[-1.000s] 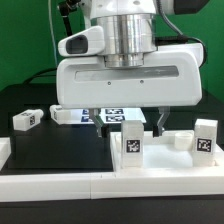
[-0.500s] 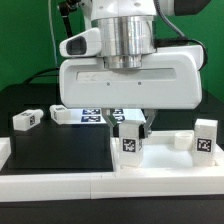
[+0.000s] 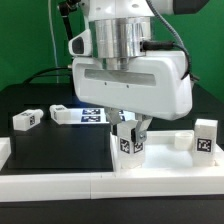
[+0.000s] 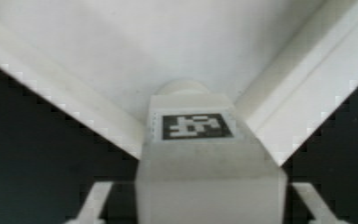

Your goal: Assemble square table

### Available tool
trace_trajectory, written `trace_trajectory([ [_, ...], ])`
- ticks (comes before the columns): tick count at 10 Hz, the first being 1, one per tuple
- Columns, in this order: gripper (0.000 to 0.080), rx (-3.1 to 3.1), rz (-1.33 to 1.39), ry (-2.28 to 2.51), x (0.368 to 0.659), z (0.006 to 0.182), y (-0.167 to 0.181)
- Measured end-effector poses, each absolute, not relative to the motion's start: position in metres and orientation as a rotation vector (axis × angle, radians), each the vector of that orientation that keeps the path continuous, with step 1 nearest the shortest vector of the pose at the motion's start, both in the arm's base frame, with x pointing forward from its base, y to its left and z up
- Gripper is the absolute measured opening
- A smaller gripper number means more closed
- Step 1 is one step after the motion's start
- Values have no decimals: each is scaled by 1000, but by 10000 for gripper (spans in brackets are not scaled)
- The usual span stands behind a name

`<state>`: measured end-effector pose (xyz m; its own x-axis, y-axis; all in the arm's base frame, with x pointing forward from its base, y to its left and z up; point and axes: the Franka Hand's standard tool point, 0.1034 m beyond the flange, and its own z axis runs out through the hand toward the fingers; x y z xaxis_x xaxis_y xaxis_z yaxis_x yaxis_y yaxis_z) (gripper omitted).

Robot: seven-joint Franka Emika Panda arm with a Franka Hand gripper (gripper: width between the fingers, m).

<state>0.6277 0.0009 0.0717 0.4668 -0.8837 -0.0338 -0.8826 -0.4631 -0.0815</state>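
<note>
Since a second ago the gripper (image 3: 130, 127) has turned about its wrist, and its jaws, then wide apart, now clamp the leg (image 3: 128, 144), which stands about upright in the corner of the top (image 3: 170, 160) toward the exterior view's left. The top holds this leg and, it seems, a second leg (image 3: 207, 138) toward the exterior view's right, while a third leg (image 3: 27, 120) and a fourth leg (image 3: 60, 113) lie off it on the table (image 3: 60, 150). This looks like twisting the leg into its corner, so I judge the grip should stay square on the leg's sides and the turn should run straight about its axis, without dragging the top.
</note>
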Motion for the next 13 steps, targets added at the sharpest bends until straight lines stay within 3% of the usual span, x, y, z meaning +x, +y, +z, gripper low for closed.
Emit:
trace_trajectory([
  [3, 291, -2040, 107, 2234, 628, 72, 3],
  [7, 291, -1977, 106, 2294, 627, 72, 4],
  [8, 443, -2171, 79, 2123, 626, 71, 5],
  [9, 443, -2377, 33, 1902, 629, 73, 7],
  [10, 605, -2500, -23, 1720, 631, 73, 6],
  [13, 646, -2644, -32, 1498, 630, 72, 4],
])
